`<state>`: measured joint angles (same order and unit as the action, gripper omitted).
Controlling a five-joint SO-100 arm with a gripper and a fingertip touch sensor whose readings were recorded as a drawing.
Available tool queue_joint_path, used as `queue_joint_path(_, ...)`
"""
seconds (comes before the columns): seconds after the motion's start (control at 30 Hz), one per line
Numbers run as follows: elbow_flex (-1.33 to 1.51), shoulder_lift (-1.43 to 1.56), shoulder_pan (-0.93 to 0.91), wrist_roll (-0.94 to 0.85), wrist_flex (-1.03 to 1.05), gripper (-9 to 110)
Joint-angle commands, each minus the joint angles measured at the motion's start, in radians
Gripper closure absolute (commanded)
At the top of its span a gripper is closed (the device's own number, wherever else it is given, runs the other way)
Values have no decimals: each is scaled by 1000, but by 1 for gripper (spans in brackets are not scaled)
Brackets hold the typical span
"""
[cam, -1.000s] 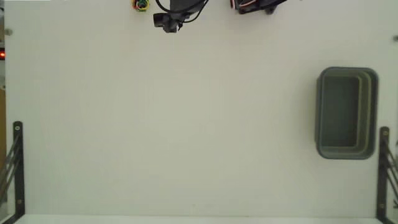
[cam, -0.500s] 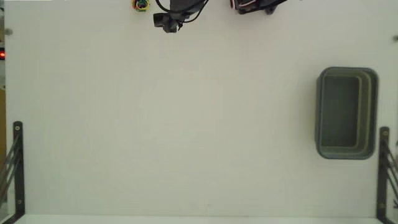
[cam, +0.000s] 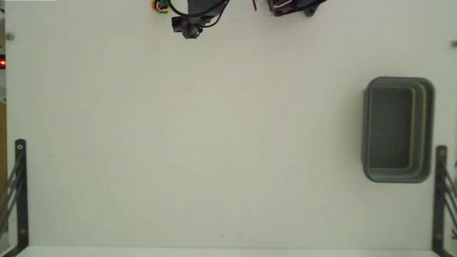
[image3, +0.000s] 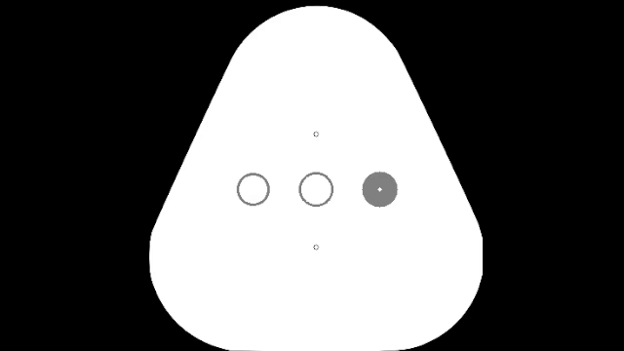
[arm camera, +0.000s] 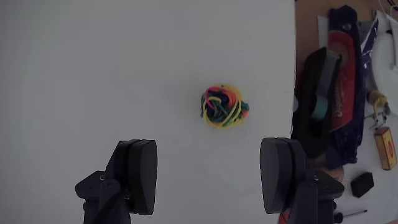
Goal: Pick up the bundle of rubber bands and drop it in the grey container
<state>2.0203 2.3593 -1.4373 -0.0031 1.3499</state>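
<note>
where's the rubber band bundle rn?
In the fixed view the bundle of rubber bands sits at the table's top edge, left of centre, beside the arm. In the wrist view it lies ahead of the open end effector, untouched.

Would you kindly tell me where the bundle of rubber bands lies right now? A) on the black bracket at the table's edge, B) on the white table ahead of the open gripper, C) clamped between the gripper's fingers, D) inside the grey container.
B: in the wrist view the bundle of rubber bands rests on the white table, ahead of the open gripper, whose fingers do not touch it; the grey container holds nothing visible.
</note>
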Motion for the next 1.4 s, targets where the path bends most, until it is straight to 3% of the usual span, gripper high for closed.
queue_joint_path(0.0, -41, -5, -15, 3, -26, -9)
queue_joint_path(1.37, -122, -240, -15, 3, -180, -9)
